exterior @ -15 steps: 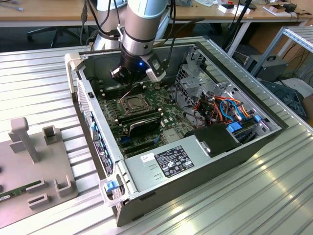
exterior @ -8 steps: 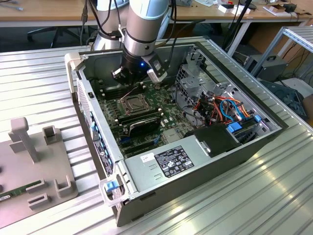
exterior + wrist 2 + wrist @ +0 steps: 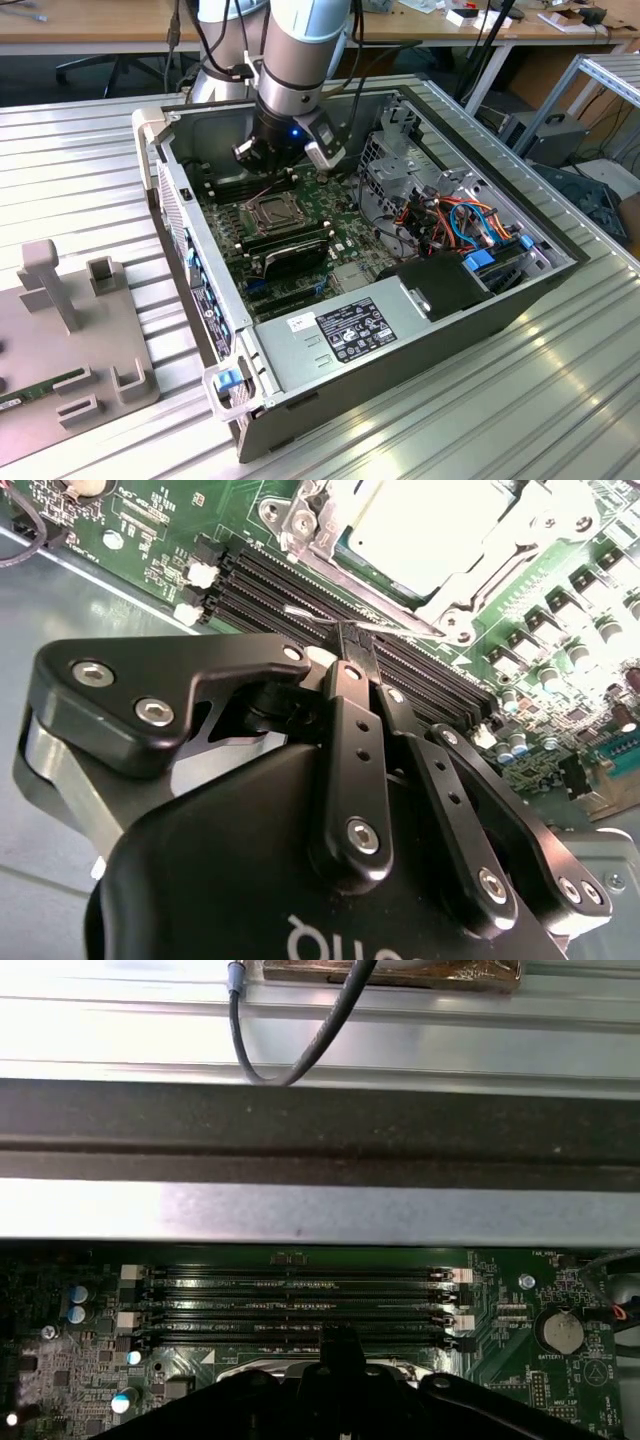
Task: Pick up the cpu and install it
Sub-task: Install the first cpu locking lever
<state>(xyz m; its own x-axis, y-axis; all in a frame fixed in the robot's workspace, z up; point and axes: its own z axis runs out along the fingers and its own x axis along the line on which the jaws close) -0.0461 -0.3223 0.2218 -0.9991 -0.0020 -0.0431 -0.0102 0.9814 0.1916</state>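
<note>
While the gripper [image 3: 357, 640] hangs over the memory slots [image 3: 300, 590], its fingers look pinched together with nothing between them, I think. Just past those slots, the cpu [image 3: 425, 525] sits in the socket [image 3: 440, 590], silver face up, on the motherboard [image 3: 560, 630].

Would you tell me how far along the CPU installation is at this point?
Done: the cpu lies face-up in the socket, with the metal frame around it. In hand: nothing; the gripper is shut and empty, its tips by the thin latch lever beside the memory slots. Left: I cannot tell whether the frame is latched, so locking may remain.
</note>
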